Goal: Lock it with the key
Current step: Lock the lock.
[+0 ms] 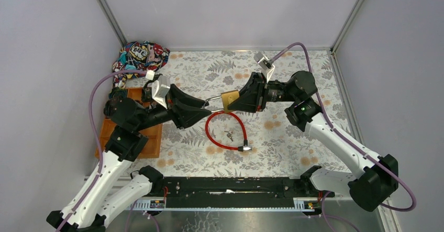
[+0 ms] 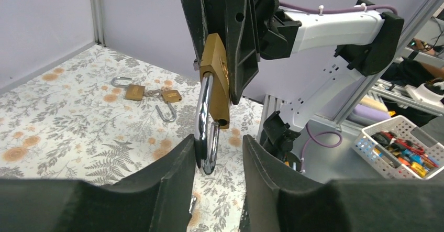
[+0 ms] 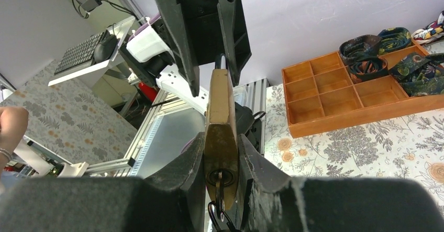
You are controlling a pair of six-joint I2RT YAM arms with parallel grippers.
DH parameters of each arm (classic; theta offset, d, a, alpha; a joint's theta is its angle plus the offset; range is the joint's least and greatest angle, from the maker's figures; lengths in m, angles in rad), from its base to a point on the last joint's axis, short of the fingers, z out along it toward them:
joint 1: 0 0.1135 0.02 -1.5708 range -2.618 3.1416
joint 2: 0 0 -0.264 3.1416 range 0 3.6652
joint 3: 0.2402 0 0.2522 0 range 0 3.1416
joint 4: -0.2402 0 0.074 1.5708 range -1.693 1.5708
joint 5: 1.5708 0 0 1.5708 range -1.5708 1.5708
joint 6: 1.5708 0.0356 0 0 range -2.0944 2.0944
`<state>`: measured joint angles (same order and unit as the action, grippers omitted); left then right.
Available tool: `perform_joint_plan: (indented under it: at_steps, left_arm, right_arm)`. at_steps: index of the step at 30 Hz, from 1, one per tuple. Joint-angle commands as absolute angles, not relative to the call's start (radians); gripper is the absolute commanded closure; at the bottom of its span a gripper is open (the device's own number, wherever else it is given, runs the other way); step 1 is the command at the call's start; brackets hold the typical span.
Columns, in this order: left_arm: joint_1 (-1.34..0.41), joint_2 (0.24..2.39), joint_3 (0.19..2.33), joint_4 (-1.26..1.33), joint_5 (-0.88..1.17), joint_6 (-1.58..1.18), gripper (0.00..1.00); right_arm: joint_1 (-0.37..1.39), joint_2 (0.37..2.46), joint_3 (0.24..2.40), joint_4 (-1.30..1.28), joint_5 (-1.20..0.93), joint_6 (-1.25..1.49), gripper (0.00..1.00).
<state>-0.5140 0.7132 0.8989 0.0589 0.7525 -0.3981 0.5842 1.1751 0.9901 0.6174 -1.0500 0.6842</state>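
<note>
A brass padlock [image 1: 229, 99] hangs in the air over the middle of the table, with my right gripper [image 1: 236, 101] shut on its body [image 3: 220, 111]. The key [image 3: 220, 186] sits in the keyhole at the lock's bottom, a ring hanging from it. The chrome shackle [image 2: 205, 127] points toward my left gripper [image 2: 217, 151]. The shackle's free end lies beside the hole in the body, outside it. My left gripper is open around the shackle loop: one finger [image 2: 178, 164] touches it and the other stands apart.
Below the lock, a red cable lock [image 1: 225, 132] lies on the floral cloth with small keys [image 1: 229, 135] inside its loop. Two small padlocks [image 2: 135, 91] [image 2: 171, 96] also lie on the cloth. A wooden compartment tray [image 1: 152, 137] and a patterned fabric bundle [image 1: 140, 56] are at the left.
</note>
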Motion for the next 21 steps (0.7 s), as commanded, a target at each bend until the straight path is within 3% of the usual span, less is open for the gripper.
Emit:
perform_joint_plan:
  at_steps: [1, 11, 13, 14, 15, 16, 21]
  left_arm:
    - [-0.506, 0.705, 0.889, 0.124, 0.768, -0.453, 0.59]
    - [-0.525, 0.742, 0.843, 0.267, 0.798, -0.562, 0.65]
    - [-0.525, 0.744, 0.841, 0.271, 0.794, -0.557, 0.71]
    - [-0.526, 0.745, 0.841, 0.275, 0.793, -0.563, 0.79]
    - [-0.527, 0.745, 0.839, 0.284, 0.793, -0.571, 0.94]
    - [-0.529, 0.745, 0.839, 0.292, 0.793, -0.578, 1.00]
    - [-0.550, 0.756, 0.841, 0.323, 0.789, -0.608, 1.00]
  right_arm:
    - [0.574, 1.134, 1.065, 0.733, -1.043, 0.692, 1.00]
    - [0.574, 1.130, 1.079, 0.760, -1.039, 0.712, 1.00]
    - [0.574, 1.128, 1.080, 0.759, -1.037, 0.709, 1.00]
    - [0.575, 1.129, 1.081, 0.759, -1.038, 0.709, 1.00]
    - [0.575, 1.130, 1.083, 0.759, -1.038, 0.709, 1.00]
    - [0.574, 1.133, 1.083, 0.757, -1.037, 0.709, 1.00]
    - [0.575, 1.131, 1.067, 0.748, -0.998, 0.672, 1.00]
